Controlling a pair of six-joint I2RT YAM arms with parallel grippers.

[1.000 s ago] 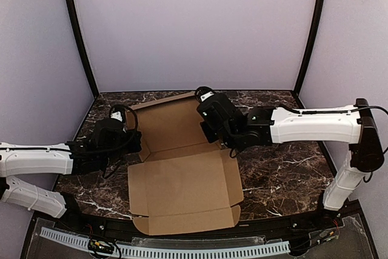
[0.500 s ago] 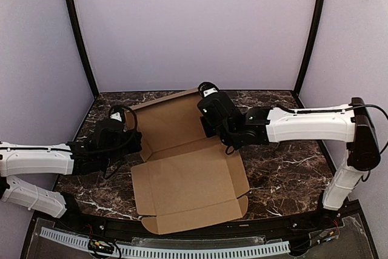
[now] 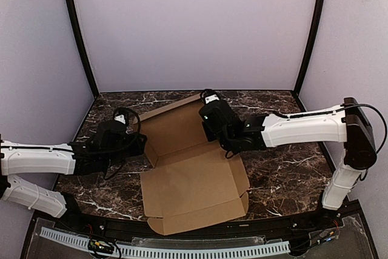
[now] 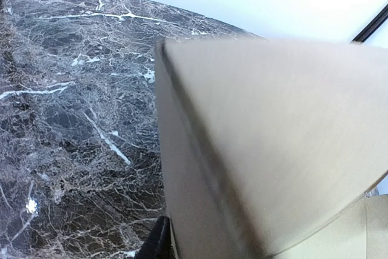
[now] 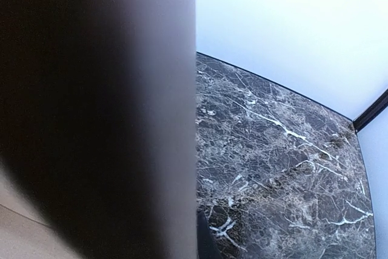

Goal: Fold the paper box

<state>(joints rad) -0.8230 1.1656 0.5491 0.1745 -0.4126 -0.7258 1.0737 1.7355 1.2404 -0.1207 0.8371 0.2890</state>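
The paper box (image 3: 191, 183) is a brown cardboard sheet with flaps. Its near panel lies flat on the marble table and its far panel (image 3: 176, 122) is tilted up. My left gripper (image 3: 143, 147) is opening at the sheet's left edge at the fold. My right gripper (image 3: 213, 130) is shut on the right edge of the raised panel. In the left wrist view the cardboard (image 4: 273, 137) fills the right half, with one dark fingertip (image 4: 159, 244) against it. In the right wrist view the cardboard (image 5: 91, 119) is a dark blur on the left, beside one fingertip (image 5: 205, 241).
The dark marble table (image 3: 285, 174) is enclosed by purple walls, with black posts (image 3: 79, 34) at the back corners. A white perforated strip (image 3: 182, 250) runs along the near edge below the arm bases.
The whole sheet has shifted to the right across the table, and both grippers have moved only a little. The far panel stands a little steeper than before.
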